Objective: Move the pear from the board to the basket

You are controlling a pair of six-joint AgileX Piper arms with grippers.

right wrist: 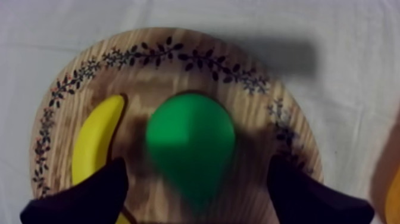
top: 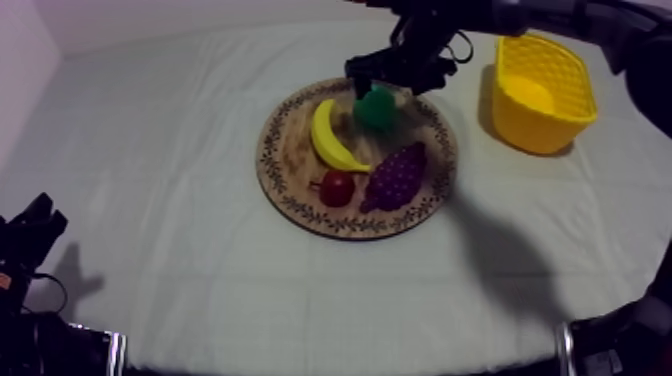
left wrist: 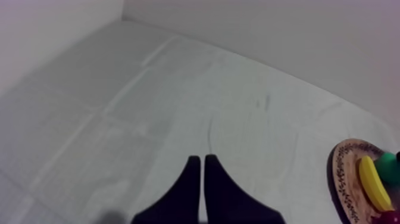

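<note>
The green pear (top: 377,107) (right wrist: 190,143) lies on the far part of the round wooden board (top: 290,160) (right wrist: 178,65). My right gripper (top: 385,85) (right wrist: 196,184) hangs over it, open, with one black finger on each side of the pear and a gap to each. The yellow basket (top: 540,95) stands to the right of the board and holds nothing I can see. My left gripper (top: 35,225) (left wrist: 200,164) rests low at the table's left side, its fingers together as a narrow wedge over bare cloth.
Also on the board are a banana (top: 330,138) (right wrist: 98,140) just left of the pear, a bunch of purple grapes (top: 398,175) and a small red fruit (top: 337,187) nearer the front. Bare cloth lies between board and basket.
</note>
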